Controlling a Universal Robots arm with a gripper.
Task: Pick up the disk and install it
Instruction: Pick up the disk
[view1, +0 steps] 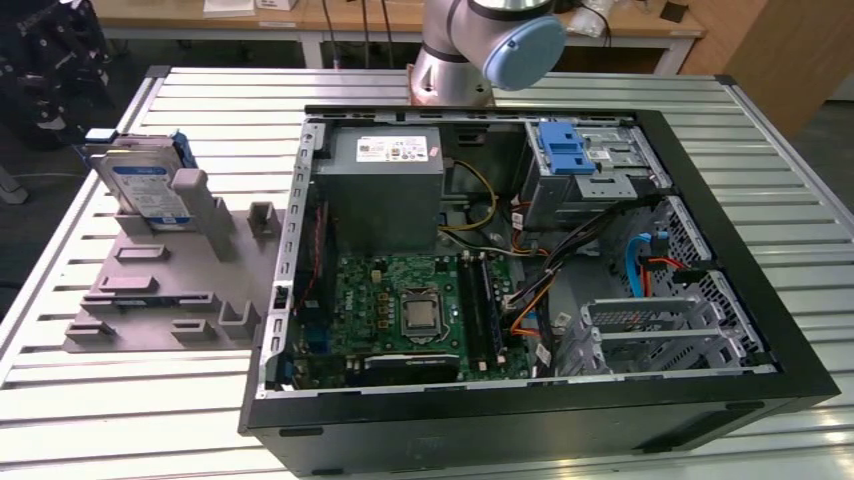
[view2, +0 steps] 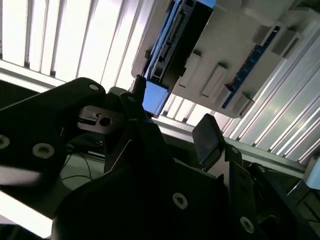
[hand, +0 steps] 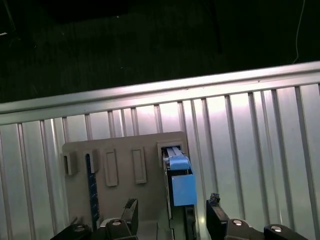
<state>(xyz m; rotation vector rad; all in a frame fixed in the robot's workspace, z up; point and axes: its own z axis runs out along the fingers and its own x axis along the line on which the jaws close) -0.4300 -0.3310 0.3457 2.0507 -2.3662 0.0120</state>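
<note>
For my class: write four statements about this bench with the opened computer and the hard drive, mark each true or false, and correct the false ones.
1. The silver rectangular hard drive with blue plastic rails stands upright in the grey plastic holder. True.
2. That holder sits inside the black computer case. False: it rests on the slatted metal table, beside the case.
3. The black gripper grips the drive. False: it is open and above the drive.
4. The case lies open, showing the green motherboard. True.
</note>
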